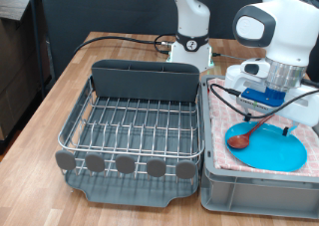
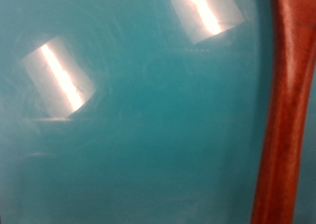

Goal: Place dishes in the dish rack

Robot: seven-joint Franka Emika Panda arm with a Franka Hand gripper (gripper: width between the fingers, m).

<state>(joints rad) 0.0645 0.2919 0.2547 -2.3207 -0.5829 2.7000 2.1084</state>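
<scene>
Wooden table (image 1: 60, 97) carries the dish rack (image 1: 135, 126), with no dishes in it. Beside it, the crate (image 1: 259, 191) holds the plate (image 1: 269, 146) and spoon (image 1: 244, 134). The gripper (image 1: 267, 105) is low over them, fully open.

My exterior camera sits off the arm, raised, looking down across the wooden table (image 1: 70, 87) with the dish rack (image 1: 135, 126) in front and the arm at the exterior view's right. My wrist camera looks along the fingers from very close: the light-blue plate (image 2: 138, 135) fills it, the wooden spoon (image 2: 286, 106) along one edge. Both views share plate (image 1: 279, 151) and spoon (image 1: 244, 136).
</scene>
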